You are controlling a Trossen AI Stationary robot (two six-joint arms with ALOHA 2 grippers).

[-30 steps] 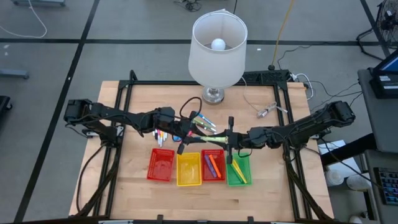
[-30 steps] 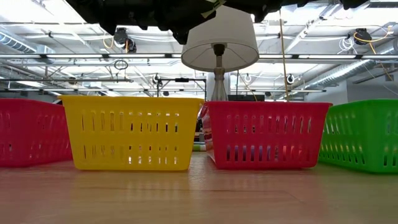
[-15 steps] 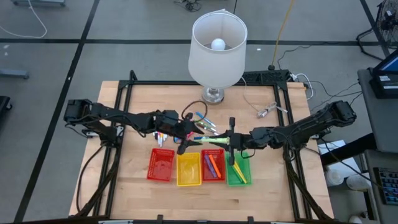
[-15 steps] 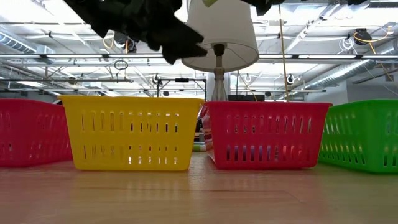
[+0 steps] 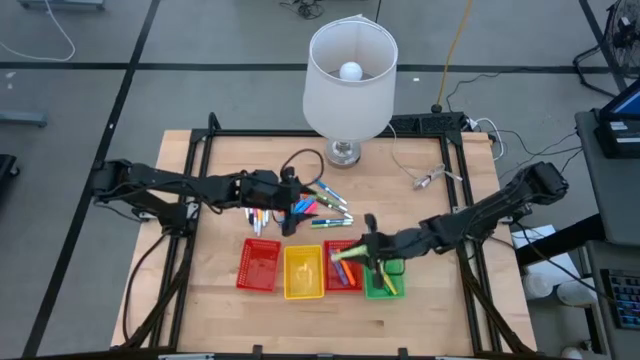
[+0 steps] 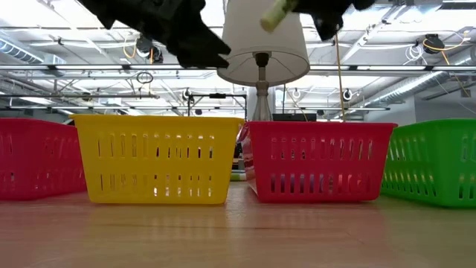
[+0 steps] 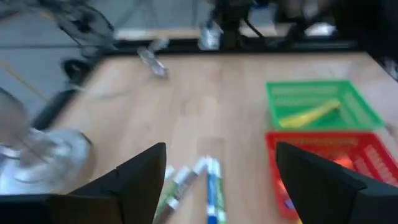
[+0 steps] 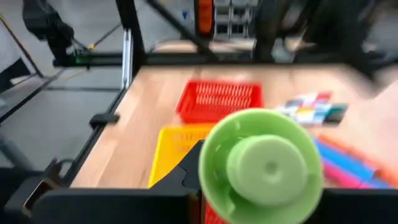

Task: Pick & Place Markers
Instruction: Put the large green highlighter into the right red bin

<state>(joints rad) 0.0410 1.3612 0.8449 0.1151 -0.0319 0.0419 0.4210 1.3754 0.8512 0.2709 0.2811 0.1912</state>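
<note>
A loose pile of markers (image 5: 318,206) lies on the wooden table in front of the lamp, with more of them at its left (image 5: 258,218). My left gripper (image 5: 297,211) hovers open over this pile; its wrist view shows markers (image 7: 208,182) below the wide gap (image 7: 221,149). My right gripper (image 5: 360,250) is shut on a yellow-green marker (image 5: 345,254), above the right red basket (image 5: 340,272) and beside the green basket (image 5: 385,280). The low view shows that marker (image 6: 274,14) high above the baskets. My right gripper holds the yellow-green marker by one end (image 8: 261,165), pinched between the two fingers; the marker's body hides the pads. The fingers come level from the table's right side and lie along the marker, whose free end (image 5: 336,255) sticks out toward the left. It is lifted clear, roughly level.
Four mesh baskets stand in a row near the front: red (image 5: 259,266), yellow (image 5: 303,274), red, green. The right red and the green one hold markers. A lamp (image 5: 350,70) stands at the back middle, and a cable and clip (image 5: 430,178) lie at the back right.
My left gripper has opened, let go of the yellow-green marker and drawn back a little toward the left over the pile. My right gripper, still shut on that marker, has carried it toward the near edge, from between the arms to above the right red basket.
</note>
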